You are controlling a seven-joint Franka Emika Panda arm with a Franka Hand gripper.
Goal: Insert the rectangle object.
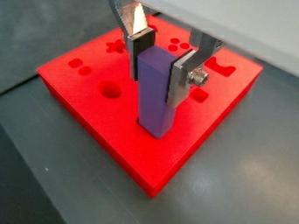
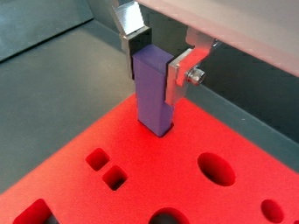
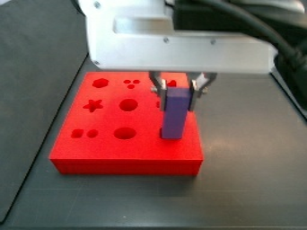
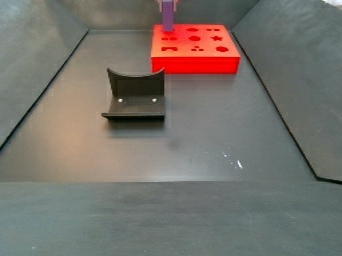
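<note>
The rectangle object (image 1: 162, 96), a slim purple-blue block, stands upright with its lower end in a slot of the red board (image 1: 176, 157) near one edge. It also shows in the wrist view (image 2: 156, 92) and in both side views (image 3: 175, 115) (image 4: 168, 14). My gripper (image 1: 163, 74) is above the board, with a silver finger on each side of the block's upper part, pads against it. It shows the same in the wrist view (image 2: 159, 74) and the side view (image 3: 178, 90). The board (image 3: 120, 153) has several shaped holes.
A dark grey curved holder (image 4: 134, 97) stands on the dark floor in front of the red board (image 4: 201, 62). Sloped dark walls enclose the floor on both sides. The board (image 2: 158, 162) has round, square and star holes near the block.
</note>
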